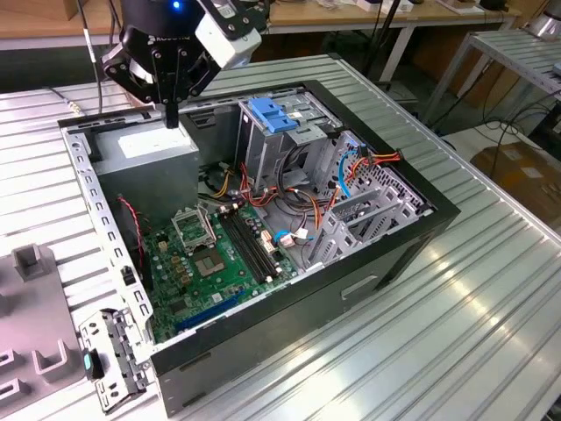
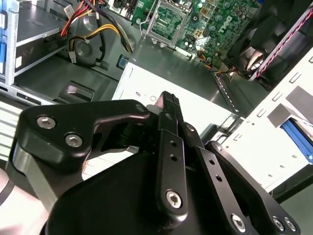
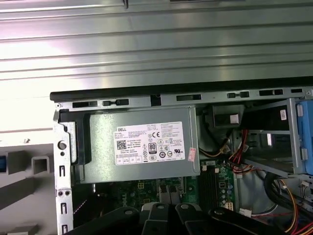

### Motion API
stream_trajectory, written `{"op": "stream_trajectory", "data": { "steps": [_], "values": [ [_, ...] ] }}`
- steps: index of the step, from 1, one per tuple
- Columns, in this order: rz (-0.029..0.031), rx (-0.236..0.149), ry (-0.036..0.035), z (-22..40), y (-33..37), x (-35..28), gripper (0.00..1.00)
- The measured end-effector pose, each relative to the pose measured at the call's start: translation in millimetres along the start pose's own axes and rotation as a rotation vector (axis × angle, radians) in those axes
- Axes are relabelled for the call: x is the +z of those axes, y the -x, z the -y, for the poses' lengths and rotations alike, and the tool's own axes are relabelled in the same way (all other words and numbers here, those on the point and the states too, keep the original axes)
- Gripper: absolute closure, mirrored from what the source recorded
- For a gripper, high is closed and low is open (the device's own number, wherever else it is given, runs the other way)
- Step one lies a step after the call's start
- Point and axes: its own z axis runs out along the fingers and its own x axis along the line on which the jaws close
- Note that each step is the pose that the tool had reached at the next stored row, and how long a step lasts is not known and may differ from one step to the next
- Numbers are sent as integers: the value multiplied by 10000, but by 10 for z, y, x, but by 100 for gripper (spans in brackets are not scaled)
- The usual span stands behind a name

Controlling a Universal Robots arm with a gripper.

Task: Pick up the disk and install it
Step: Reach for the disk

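Observation:
My gripper hangs over the back-left corner of the open computer case. Its black fingers are shut together on nothing. The tips are just above the grey power-supply box, whose white sticker faces up. In the second wrist view the gripper stands over that same box. The disk's silver body is out of view. A blue plastic part sits on top of the metal drive cage, to the exterior view's right of the gripper. I cannot tell whether it frames the disk.
The green motherboard lies on the case floor, with loose red, orange and blue cables beside the cage. Grey fixture blocks and a metal bracket with a teal latch stand on the ribbed metal table, left of the case.

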Motion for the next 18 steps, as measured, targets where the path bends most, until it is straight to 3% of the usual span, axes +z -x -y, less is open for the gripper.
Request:
{"op": "stream_trajectory", "data": {
  "steps": [18],
  "values": [
    [0, 0, 0, 7, -87, -2, 89]
  ]
}}
